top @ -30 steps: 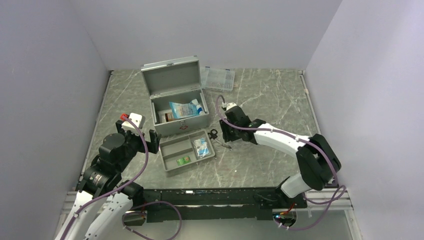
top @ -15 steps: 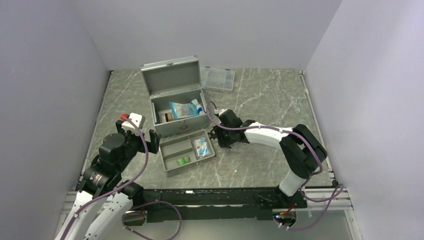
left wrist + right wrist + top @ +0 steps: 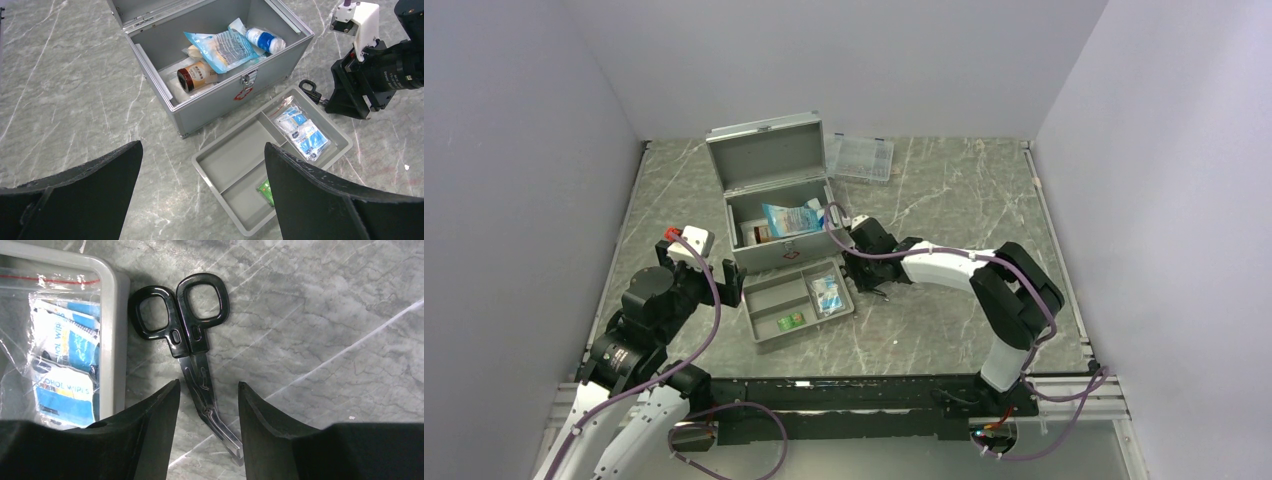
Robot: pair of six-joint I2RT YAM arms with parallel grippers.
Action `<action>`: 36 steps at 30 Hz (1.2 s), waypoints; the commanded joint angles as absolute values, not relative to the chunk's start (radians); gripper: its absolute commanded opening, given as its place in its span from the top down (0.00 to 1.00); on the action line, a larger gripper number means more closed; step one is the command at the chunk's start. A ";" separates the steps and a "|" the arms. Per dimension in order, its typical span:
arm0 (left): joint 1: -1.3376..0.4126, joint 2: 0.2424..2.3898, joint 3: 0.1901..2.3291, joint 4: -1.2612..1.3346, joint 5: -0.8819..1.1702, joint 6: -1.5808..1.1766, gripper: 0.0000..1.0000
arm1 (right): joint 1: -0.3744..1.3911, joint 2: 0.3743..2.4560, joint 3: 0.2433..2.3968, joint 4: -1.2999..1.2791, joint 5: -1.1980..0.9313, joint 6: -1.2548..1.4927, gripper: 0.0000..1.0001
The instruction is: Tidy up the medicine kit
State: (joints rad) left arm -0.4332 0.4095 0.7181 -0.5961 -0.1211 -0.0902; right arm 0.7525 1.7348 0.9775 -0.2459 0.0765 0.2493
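Standing open on the far left-middle of the table (image 3: 944, 200), the medicine kit (image 3: 786, 250) has its lid raised, with a shallow grey tray (image 3: 774, 298) just near of it and a clear case (image 3: 861, 157) to its far right. The left wrist view shows the left gripper (image 3: 201, 150) spread wide, facing kit and tray; a pouch (image 3: 225, 47) and a brown bottle (image 3: 197, 75) lie in the kit. The right wrist view shows the right gripper (image 3: 205, 390) parted, its fingers either side of the blades of black scissors (image 3: 192, 335) beside the tray's rim, not closed on them.

tray wall (image 3: 119, 340) crowds scissors (image 3: 186, 339), far side open
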 commanded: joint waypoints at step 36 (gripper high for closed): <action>-0.430 0.429 0.735 -0.576 -0.089 -0.111 0.01 | 0.808 1.450 0.872 -0.312 0.204 0.282 1.00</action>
